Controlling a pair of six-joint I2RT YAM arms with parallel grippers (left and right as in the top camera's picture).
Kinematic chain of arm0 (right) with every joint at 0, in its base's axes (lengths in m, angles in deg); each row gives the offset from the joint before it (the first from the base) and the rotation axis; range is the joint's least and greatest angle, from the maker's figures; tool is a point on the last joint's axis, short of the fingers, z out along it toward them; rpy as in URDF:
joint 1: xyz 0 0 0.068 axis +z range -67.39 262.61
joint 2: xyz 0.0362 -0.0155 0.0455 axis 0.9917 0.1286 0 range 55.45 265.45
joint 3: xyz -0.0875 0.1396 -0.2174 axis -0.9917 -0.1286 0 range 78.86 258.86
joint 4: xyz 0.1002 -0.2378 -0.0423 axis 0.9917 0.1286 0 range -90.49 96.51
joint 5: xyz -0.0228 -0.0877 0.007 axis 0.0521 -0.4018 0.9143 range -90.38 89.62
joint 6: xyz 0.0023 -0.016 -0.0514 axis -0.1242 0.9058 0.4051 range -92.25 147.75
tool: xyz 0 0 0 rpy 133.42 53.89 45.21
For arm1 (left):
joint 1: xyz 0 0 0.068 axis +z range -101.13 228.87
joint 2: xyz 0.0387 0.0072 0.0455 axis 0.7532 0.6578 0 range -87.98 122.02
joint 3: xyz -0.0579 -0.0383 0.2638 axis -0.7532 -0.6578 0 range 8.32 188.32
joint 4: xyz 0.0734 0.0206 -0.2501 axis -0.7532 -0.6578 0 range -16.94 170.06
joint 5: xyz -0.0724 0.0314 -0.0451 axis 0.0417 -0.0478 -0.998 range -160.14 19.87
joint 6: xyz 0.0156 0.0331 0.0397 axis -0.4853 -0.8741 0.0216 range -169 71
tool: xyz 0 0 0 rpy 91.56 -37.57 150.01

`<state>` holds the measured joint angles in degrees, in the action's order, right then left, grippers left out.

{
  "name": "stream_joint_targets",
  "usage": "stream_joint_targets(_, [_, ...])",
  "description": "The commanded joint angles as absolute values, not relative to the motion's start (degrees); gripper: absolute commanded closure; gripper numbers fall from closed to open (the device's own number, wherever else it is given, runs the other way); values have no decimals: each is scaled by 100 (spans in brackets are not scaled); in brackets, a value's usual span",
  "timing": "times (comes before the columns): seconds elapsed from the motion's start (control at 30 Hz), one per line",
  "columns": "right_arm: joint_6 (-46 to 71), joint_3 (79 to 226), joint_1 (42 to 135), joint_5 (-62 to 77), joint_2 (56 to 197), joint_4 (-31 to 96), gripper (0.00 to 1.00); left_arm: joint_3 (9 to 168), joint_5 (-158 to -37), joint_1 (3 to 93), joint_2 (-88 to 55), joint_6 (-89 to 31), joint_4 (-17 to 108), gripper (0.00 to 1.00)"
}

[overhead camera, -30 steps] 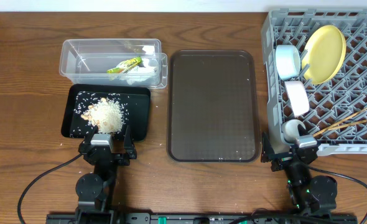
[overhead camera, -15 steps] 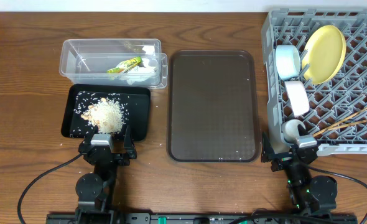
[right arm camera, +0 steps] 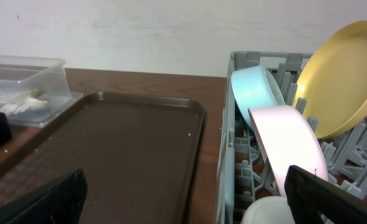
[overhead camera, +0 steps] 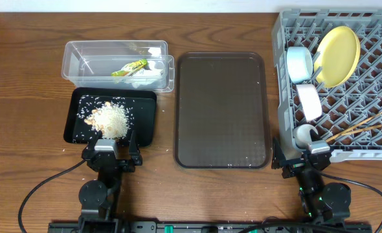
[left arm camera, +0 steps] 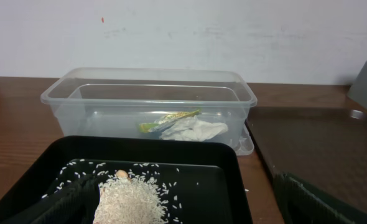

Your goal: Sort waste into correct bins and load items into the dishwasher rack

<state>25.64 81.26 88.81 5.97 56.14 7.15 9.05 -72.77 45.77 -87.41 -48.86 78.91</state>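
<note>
Overhead, black tray (overhead camera: 144,111) just ahead of spread left pincer (overhead camera: 111,149)

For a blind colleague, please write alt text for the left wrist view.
A black tray heaped with rice scraps fills the foreground. Behind it, a clear tub holds a green wrapper and crumpled white paper; a brown tray lies at right.

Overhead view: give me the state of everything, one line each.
clear tub, holds snack wrapper and crumpled paper
black tray, holds rice pile
serving tray, flat, no dishes on it
rack, loaded
yellow plate, on edge in rack
blue bowl, on edge in rack
white bowl, on edge in rack
white cup, in rack's near corner
chopsticks, lying across rack
left gripper, open, empty
right gripper, open, empty
</note>
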Motion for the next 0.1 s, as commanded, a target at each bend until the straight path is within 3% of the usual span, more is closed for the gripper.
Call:
stream_joint_targets(0.0, [2632, 8088, 8955, 547, 5577, 702, 1, 855, -7203, 4608, -8771, -4938, 7625, 9])
stream_joint_targets(0.07, [2632, 8088, 8955, 545, 5577, 702, 1, 855, -7203, 4606, -8771, -4938, 7622, 9])
